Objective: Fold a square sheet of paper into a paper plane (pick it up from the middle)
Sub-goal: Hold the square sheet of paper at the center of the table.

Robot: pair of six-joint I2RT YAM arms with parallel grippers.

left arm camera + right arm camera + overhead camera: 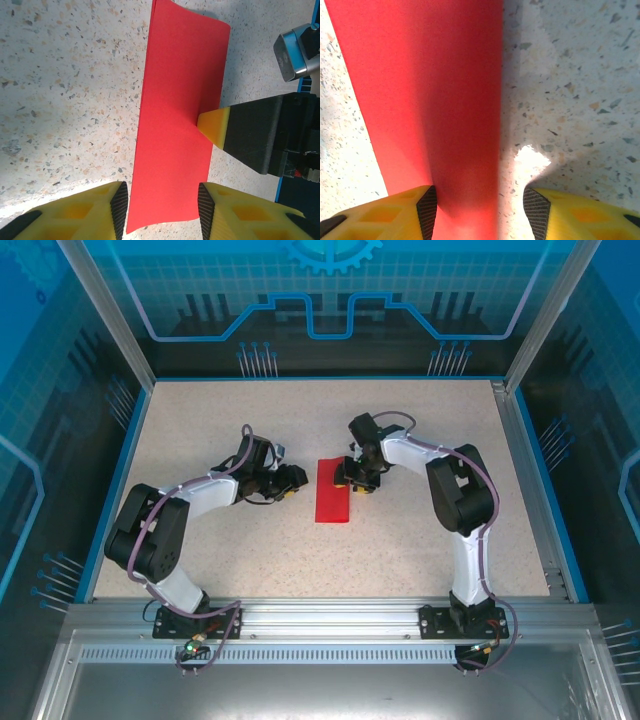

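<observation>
We judge the square sheet of paper (332, 502) halved only. Our right gripper (480, 210) presses it and our left gripper (162, 212) hovers to the left of it, both with fingers apart. The nose and wing folds remain.

On my feed I count 1 sheet of red paper (333, 490) and 1 speckled table (420, 540). There are 2 arms, 1 left arm (190, 502) and 1 right arm (455, 490). Each carries 1 gripper, so that makes 2: the left gripper (292, 480) and the right gripper (356, 480). Along the near rail I count 2 arm bases (195, 620). The left wrist camera gives me 3 yellow pieces: 2 own fingers (95, 210) at the bottom edge, plus 1 fingertip (215, 125) from the other arm. The right wrist camera gives me 2 yellow fingers and the same 1 sheet.
</observation>
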